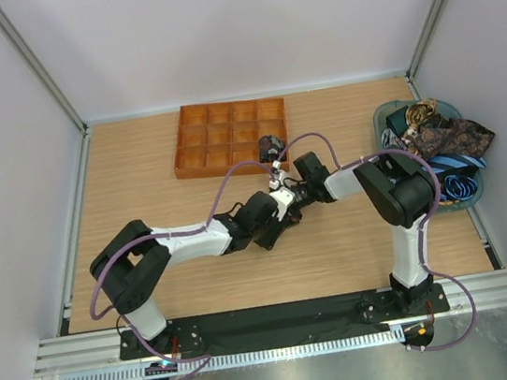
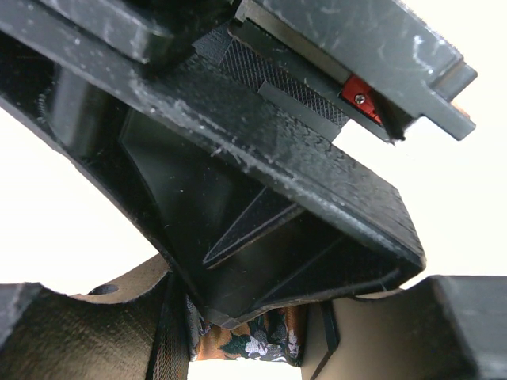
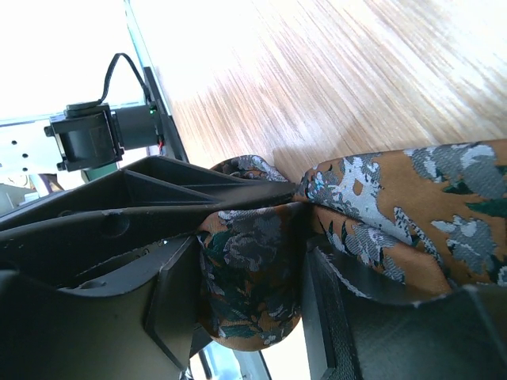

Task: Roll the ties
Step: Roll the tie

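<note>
A brown-gold paisley tie point(image 3: 253, 293) is bunched between the fingers of my right gripper point(image 3: 249, 305), and a length of it runs off to the right point(image 3: 412, 190) above the wooden table. My left gripper point(image 2: 245, 348) is shut on the same paisley tie point(image 2: 253, 340), right against the right gripper's black body. In the top view the left gripper point(image 1: 277, 204) and right gripper point(image 1: 293, 187) meet nose to nose mid-table, hiding the tie. A dark rolled tie point(image 1: 272, 143) sits in the orange tray's near right cell.
The orange gridded tray point(image 1: 209, 139) lies at the back centre. A teal basket point(image 1: 472, 186) at the right edge holds a heap of paisley and blue striped ties point(image 1: 444, 137). Purple cables loop over both arms. White walls enclose the table.
</note>
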